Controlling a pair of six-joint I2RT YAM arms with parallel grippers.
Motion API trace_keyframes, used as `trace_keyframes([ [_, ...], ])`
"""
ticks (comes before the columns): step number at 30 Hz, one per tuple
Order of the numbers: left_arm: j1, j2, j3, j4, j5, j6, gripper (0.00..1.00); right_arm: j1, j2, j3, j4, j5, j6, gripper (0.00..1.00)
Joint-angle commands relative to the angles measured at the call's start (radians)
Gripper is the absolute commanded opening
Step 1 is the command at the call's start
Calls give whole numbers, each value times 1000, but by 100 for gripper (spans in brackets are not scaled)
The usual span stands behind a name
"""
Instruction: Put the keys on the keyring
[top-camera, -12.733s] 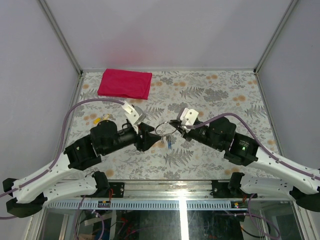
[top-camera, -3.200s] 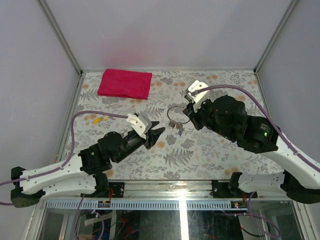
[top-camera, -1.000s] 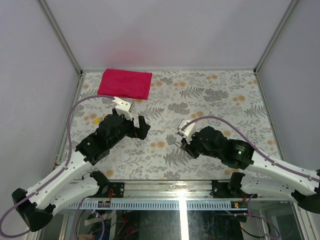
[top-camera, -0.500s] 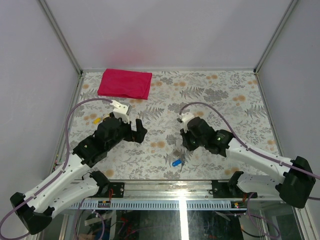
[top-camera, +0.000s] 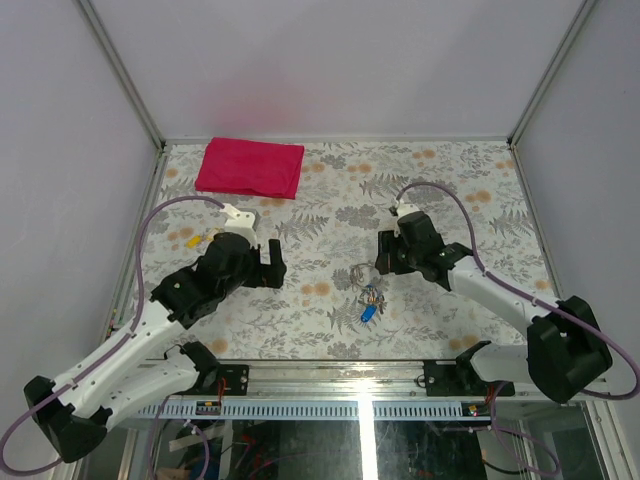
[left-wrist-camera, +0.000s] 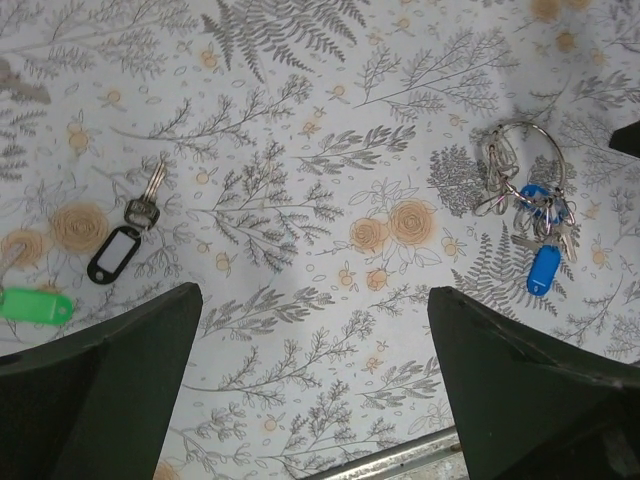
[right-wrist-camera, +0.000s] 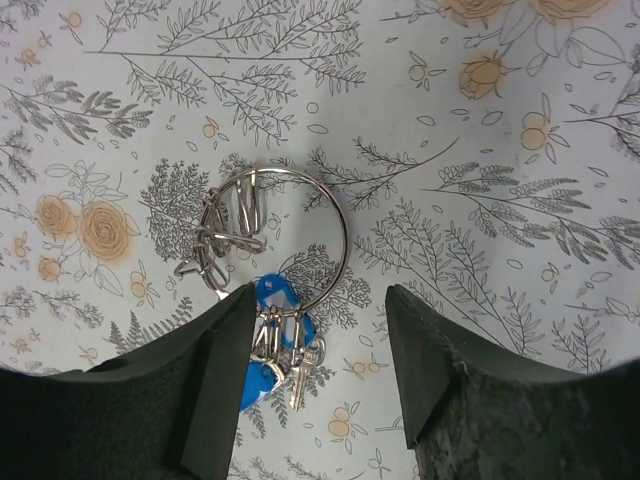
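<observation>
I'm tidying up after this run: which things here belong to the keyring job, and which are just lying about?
Job: keyring; blue keys.
Lying about: red cloth; green tag; black tag; plain key.

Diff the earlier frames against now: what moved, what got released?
The right gripper carried the keyring, with the blue keys on it, down to the table. It then opened and let go, and the bunch now lies flat on the table. The left gripper backed off leftward and is open. The red cloth, green tag and black-tagged key stayed put.
</observation>
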Motion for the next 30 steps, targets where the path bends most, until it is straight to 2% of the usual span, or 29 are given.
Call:
trace_keyframes([
  [1,5,35,48,-82,-75,-120,100,-10,-113,24,-27,64,87,64],
  [4,5,71,68,-173,-155,-252,100,-10,-174,54,-142,66,111,88],
  [8,4,45,80,-207,-133,-302,100,-10,-271,62,-272,4,92,99],
  [12,4,-55,106,-182,-143,-259,100,-10,-465,28,-332,-26,62,99],
  [18,5,-177,114,-156,-133,-141,100,-9,-776,-12,-355,63,75,99],
  [21,4,-219,100,-141,-159,-119,100,-10,-846,-13,-382,121,78,99],
  [30,4,-301,33,-87,-182,-102,100,-10,-918,-31,-346,127,64,99],
])
